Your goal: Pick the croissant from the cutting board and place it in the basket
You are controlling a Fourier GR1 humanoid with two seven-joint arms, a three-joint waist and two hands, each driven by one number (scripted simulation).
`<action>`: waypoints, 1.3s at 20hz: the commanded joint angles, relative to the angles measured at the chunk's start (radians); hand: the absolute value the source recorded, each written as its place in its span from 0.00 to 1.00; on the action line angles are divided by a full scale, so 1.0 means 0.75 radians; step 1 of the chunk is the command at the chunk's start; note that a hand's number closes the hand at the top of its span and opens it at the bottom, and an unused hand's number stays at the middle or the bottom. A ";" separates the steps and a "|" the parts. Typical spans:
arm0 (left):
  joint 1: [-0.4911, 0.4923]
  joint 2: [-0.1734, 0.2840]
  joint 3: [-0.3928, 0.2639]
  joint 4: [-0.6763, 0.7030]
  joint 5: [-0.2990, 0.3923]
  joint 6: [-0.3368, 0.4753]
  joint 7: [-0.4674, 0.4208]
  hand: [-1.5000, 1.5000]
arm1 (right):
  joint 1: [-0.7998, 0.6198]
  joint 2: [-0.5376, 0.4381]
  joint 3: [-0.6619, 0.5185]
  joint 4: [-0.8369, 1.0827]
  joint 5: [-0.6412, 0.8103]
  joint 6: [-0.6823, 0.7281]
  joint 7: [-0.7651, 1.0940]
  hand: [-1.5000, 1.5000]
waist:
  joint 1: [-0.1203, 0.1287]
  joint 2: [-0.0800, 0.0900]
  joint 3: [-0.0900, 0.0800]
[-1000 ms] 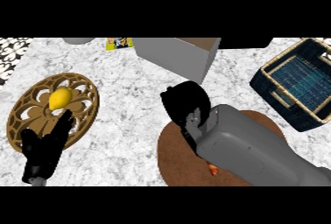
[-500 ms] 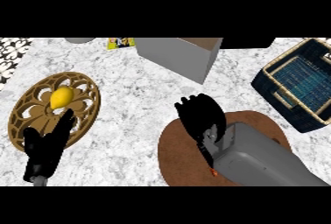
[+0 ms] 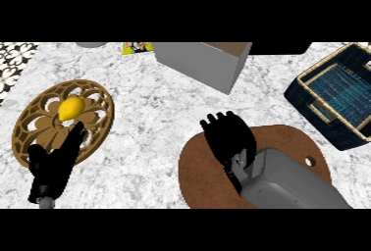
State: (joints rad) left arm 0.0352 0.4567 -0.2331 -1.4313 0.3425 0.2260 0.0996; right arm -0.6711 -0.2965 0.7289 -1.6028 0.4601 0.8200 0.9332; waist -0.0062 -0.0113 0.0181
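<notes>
Right hand (image 3: 229, 138) has drawn back over the round cutting board (image 3: 199, 171), fingers straight, holding nothing; forearm covers the croissant, so its position cannot be confirmed. Left hand (image 3: 54, 164) rests open beside the trivet (image 3: 33, 120). Risk: a blind grasp misses. Basket (image 3: 337, 105) sits far right.

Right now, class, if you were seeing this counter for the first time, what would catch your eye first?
The right hand, fingers spread, lies over the round brown cutting board at lower centre. At left, a yellow lemon sits on a carved wooden trivet, with the left hand resting below it. A dark blue basket waits at the right edge.
</notes>
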 commanded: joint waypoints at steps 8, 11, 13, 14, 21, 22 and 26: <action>0.112 -0.063 -0.053 0.106 -0.003 -0.034 0.073 0.50 | 0.117 -0.021 0.046 0.073 0.135 0.012 -0.012 0.00 | 0.007 0.018 -0.025; 0.096 -0.058 -0.036 0.099 -0.013 -0.021 0.098 0.50 | 0.162 0.013 0.077 0.054 0.183 0.006 0.031 0.00 | 0.001 0.014 -0.025; 0.080 -0.025 -0.011 0.032 0.006 -0.015 0.182 0.50 | 0.207 -0.026 0.098 0.084 0.230 -0.040 -0.028 0.00 | 0.007 0.015 -0.023; 0.054 -0.060 -0.016 0.100 -0.005 -0.027 0.133 0.50 | 0.134 0.002 0.027 0.103 0.185 0.041 -0.009 0.00 | 0.004 0.017 -0.025; 0.086 -0.043 -0.008 0.049 -0.016 -0.053 0.162 0.50 | 0.211 0.003 0.061 0.100 0.285 -0.058 -0.108 0.00 | 0.011 0.015 -0.024; 0.067 -0.048 -0.004 0.056 -0.031 -0.044 0.161 0.50 | 0.203 -0.035 0.037 0.125 0.291 -0.063 -0.155 0.00 | 0.011 0.017 -0.024; 0.040 -0.062 0.023 0.128 -0.018 -0.078 0.139 0.50 | 0.239 0.045 0.080 0.160 0.349 -0.108 -0.127 0.00 | 0.006 0.019 -0.025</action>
State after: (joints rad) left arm 0.0339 0.4311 -0.2048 -1.4426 0.3024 0.2038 0.1596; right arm -0.5204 -0.2935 0.7686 -1.4920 0.6892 0.7772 0.8230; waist -0.0005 -0.0110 0.0196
